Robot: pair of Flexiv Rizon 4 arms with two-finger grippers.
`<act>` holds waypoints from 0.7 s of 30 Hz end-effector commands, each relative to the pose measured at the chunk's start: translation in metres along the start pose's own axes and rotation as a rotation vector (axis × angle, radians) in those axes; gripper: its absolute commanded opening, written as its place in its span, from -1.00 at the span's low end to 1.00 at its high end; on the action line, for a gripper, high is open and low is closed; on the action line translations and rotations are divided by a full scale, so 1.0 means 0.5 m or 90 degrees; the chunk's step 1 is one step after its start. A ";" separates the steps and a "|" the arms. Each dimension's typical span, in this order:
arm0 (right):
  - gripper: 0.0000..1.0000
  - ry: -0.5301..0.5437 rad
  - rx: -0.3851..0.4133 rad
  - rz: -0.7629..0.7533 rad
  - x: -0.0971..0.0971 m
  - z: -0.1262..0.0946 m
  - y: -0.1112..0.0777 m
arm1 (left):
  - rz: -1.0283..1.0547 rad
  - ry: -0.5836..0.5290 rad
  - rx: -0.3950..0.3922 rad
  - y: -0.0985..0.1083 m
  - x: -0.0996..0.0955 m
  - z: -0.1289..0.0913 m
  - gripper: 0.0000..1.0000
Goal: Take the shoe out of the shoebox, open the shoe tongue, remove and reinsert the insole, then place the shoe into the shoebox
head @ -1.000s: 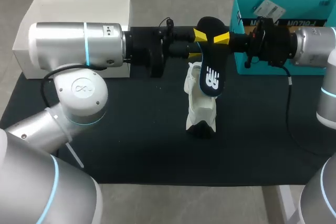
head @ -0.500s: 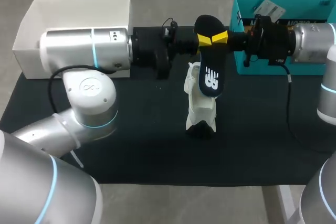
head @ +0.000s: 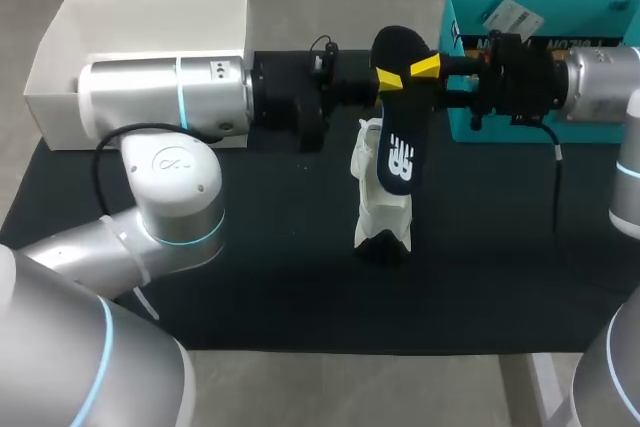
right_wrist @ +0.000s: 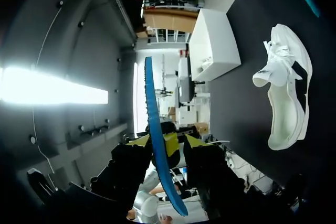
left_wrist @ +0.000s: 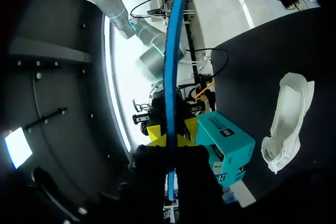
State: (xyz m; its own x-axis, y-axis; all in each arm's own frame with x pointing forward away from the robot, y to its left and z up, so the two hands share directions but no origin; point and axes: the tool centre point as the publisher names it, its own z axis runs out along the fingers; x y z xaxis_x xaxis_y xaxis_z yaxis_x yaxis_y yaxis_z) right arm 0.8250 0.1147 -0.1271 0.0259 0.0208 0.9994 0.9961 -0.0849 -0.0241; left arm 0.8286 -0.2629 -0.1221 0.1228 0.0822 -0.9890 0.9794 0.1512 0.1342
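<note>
The table (head: 250, 277) (black-topped) stands on a pale grey floor (head: 350, 387).

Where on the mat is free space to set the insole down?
Bare mat lies between the white shoe and the mat's right edge, and along its near edge. Crowded: behind the shoe, around the insole, between the white box and the teal shoebox.

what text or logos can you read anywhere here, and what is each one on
No words here can be quoted with confidence.
Insole: a white logo mark, no legible words.
Teal shoebox: pale print on a black band along its far inner wall, too blurred to read.
White sticker inside the teal shoebox: too small to read.
Left arm: a loop-shaped symbol on one joint, no letters.
White box: no print visible.
</note>
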 end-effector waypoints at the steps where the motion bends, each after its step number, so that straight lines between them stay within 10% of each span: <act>1: 1.00 -0.036 -0.022 0.005 -0.007 -0.042 -0.019 | -0.016 0.010 -0.009 -0.014 0.004 -0.018 -1.00; 21: 1.00 -0.278 -0.078 -0.054 -0.142 -0.209 -0.059 | -0.196 0.077 -0.009 -0.119 0.035 -0.072 -1.00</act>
State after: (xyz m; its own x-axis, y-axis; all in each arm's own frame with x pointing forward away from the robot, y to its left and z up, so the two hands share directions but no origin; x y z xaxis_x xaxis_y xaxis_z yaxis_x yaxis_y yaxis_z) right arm 0.7976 0.0242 -0.2033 -0.0057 0.4221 0.9065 0.9803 -0.1768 0.0885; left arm 0.7771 -0.2450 -0.1459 -0.1934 0.1302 -0.9724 0.9665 0.1955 -0.1660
